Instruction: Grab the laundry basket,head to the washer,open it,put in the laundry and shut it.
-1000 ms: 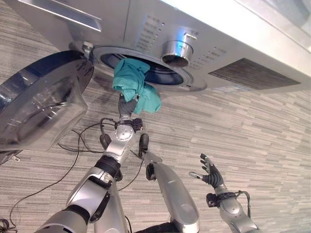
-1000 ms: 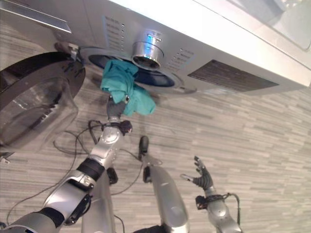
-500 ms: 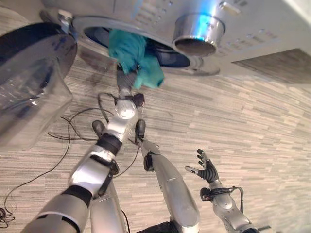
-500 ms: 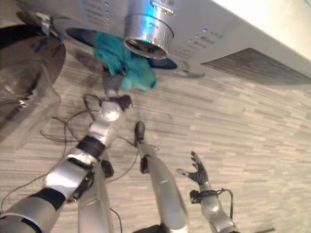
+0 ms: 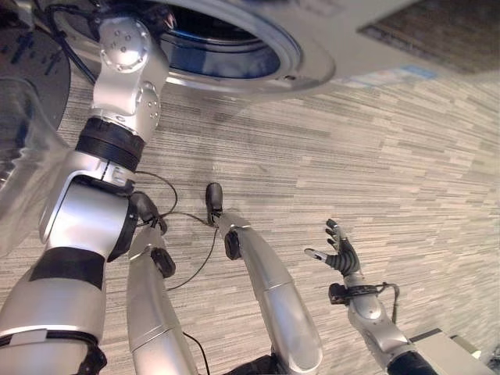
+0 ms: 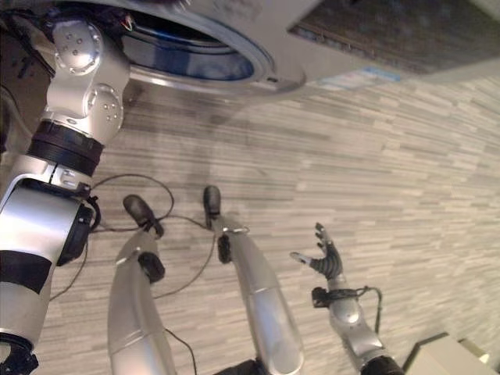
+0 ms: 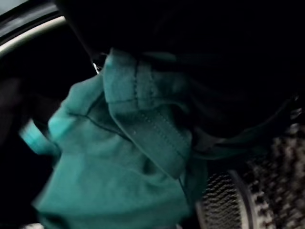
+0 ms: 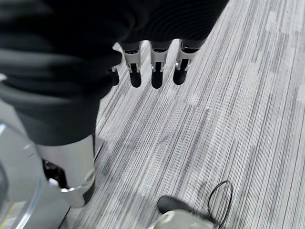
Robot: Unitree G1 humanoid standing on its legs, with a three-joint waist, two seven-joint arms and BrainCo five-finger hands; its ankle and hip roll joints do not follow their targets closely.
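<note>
The washer's round drum opening (image 5: pixel 258 55) is at the top of the eye views, and its glass door (image 5: pixel 19 148) is swung open at the left. My left arm (image 5: pixel 117 101) reaches up into the drum, its hand out of sight past the rim. In the left wrist view, the teal laundry (image 7: pixel 119 181) is bunched in the dark drum, just below my left hand's dark cover (image 7: pixel 205 52). My right hand (image 5: pixel 340 251) hangs low at the right above the floor, open and holding nothing, with its straight fingers (image 8: pixel 156 71) over the carpet.
Grey striped carpet (image 5: pixel 406 156) covers the floor below the washer. The corner of a pale box (image 5: pixel 453 351) shows at the bottom right, close to my right arm.
The camera has tipped closer to the washer. My left arm has pushed the teal laundry from the drum's rim into the drum. The right hand stays open.
</note>
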